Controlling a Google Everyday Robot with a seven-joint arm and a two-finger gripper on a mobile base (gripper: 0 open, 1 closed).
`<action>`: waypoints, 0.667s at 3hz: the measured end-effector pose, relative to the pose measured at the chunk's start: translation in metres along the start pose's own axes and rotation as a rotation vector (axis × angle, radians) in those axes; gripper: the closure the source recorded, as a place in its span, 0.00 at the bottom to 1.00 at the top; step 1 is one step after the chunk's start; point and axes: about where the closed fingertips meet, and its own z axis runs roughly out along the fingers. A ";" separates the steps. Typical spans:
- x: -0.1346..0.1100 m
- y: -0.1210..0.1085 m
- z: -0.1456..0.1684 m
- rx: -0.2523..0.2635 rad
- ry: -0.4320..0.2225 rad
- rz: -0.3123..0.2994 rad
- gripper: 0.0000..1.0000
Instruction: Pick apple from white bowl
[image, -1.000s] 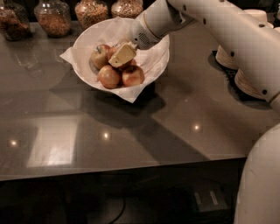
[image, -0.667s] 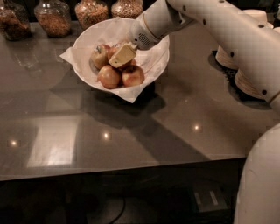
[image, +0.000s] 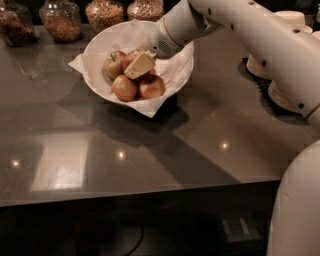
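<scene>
The white bowl, lined with crinkled white paper, stands on the dark counter at the back centre. It holds several apples: a pale one at the left, two orange-blushed ones at the front, and a redder apple in the middle, mostly hidden. My gripper is down inside the bowl, right on top of the redder apple, with the white arm reaching in from the upper right.
Several glass jars of grains line the back edge of the counter. Stacked beige disposable bowls stand at the right, partly behind my arm. The counter's front edge runs below the middle of the view.
</scene>
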 end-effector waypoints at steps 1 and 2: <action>-0.002 0.005 -0.005 0.000 0.014 -0.025 0.90; -0.011 0.009 -0.018 0.011 0.021 -0.068 1.00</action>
